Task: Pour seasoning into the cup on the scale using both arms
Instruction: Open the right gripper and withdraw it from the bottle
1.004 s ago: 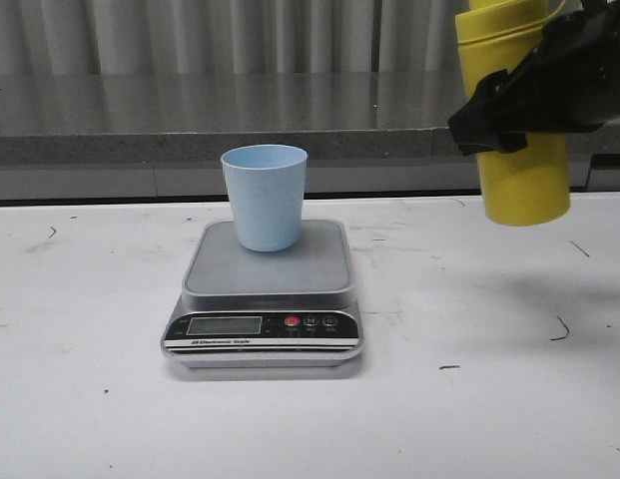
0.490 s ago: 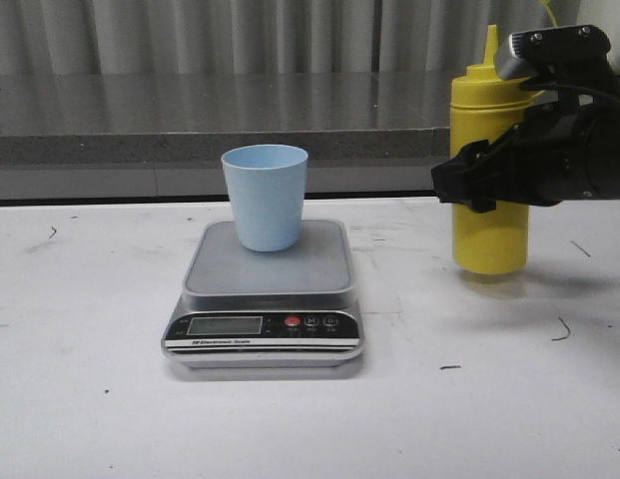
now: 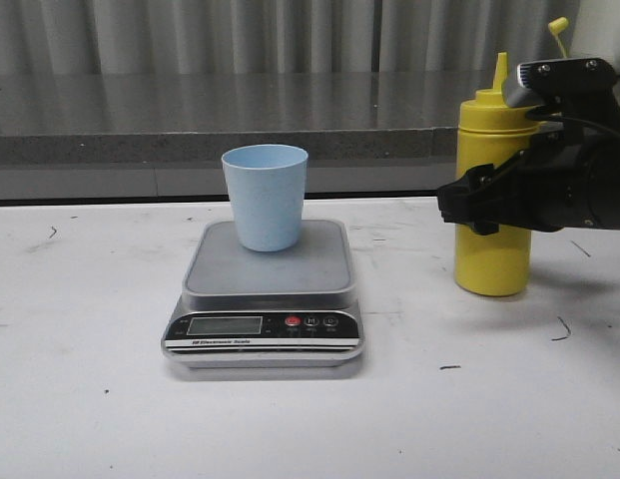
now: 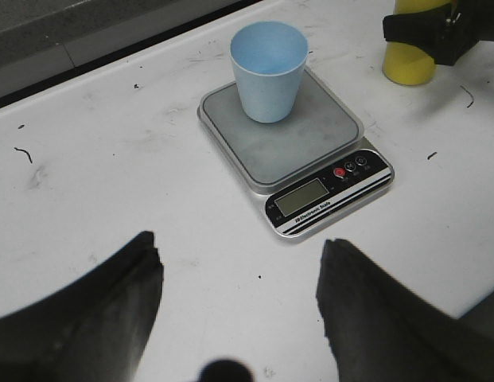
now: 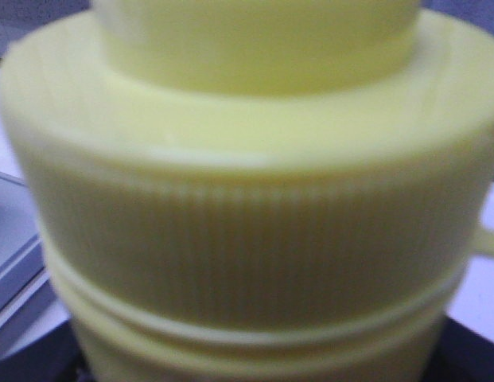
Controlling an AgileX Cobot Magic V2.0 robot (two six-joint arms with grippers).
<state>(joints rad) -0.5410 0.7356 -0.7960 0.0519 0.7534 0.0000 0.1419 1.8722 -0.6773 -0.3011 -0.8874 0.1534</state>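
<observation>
The white table (image 3: 90, 399) has wide bare room on its left side, marked only by a few small dark scuffs. Behind it, at 12 o'clock, runs a grey ledge (image 3: 190, 150) with a pleated wall above.

The left gripper (image 4: 239, 278) shows only in the left wrist view. Its two black fingers (image 4: 95, 310) stand wide apart, with nothing between them. It hangs over bare table, well apart from the scale.

In the middle of the table sits the scale (image 3: 265, 299). Its black panel with the display and red button faces the near edge, at 6 o'clock. There is open table all around its four sides.

The cup (image 3: 266, 197) stands upright on the steel platform, toward the back edge, at 12 o'clock on the plate. Its mouth is open and faces up. The front half of the plate is bare.

At 3 o'clock from the scale stands the seasoning (image 3: 492, 249), a tall yellow bottle, upright, with its bottom on or very near the table. A strip of bare table lies between it and the scale's right edge. Its small cap (image 3: 558, 25) sticks up beside the nozzle.

The right gripper (image 3: 486, 203) is clamped around the middle of the bottle. In the right wrist view the ribbed yellow lid (image 5: 247, 223) fills almost everything, blurry and very close.
</observation>
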